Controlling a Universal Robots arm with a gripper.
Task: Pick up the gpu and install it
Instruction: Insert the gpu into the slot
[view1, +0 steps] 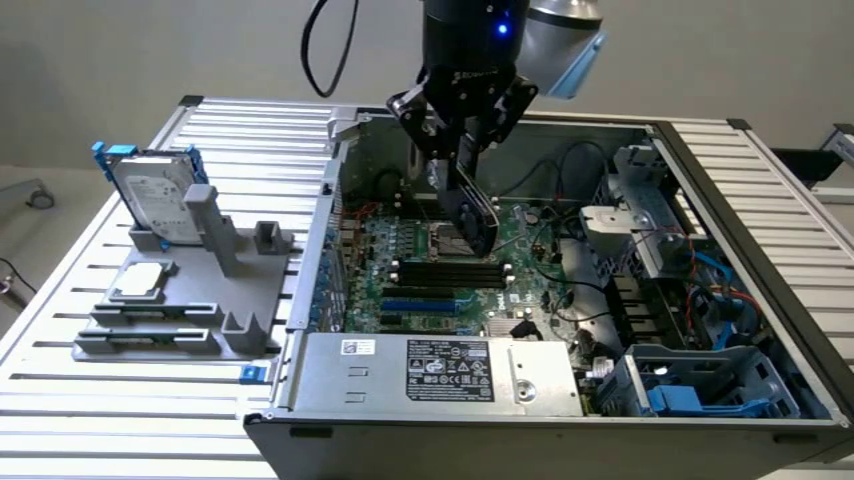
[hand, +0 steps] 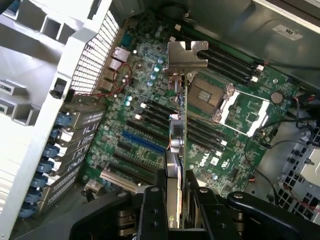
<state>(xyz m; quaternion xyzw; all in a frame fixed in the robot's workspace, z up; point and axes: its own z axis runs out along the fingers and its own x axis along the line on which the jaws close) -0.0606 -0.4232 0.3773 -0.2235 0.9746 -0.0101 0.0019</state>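
The gripper (view1: 458, 165) was clamped on the gpu (view1: 470, 212), its jaws part-way closed on the card's broad faces. In the wrist view the fingers (hand: 152, 210) pinched the board edge-on, and the silver bracket (hand: 187, 55) was at the card's far end. The card hung tilted, apart from the motherboard (view1: 534, 290), inside the open case (view1: 694, 170).

In the exterior view, the black memory slots (view1: 454, 272) lay at six o'clock of the card and the blue slot (view1: 414, 300) at about seven o'clock. The cpu socket (hand: 207, 95) sat almost under the card.

The main risk seemed to be misalignment. The card looked neither level nor over an expansion slot, so a straight descent would likely drive its edge into the socket or the memory slots. The bracket could also catch on the case's rear wall at about nine o'clock. The narrow pinch might let the card pivot if one corner landed first. Loose cables (view1: 574, 165) at two o'clock could snag the arm if it swung that way.
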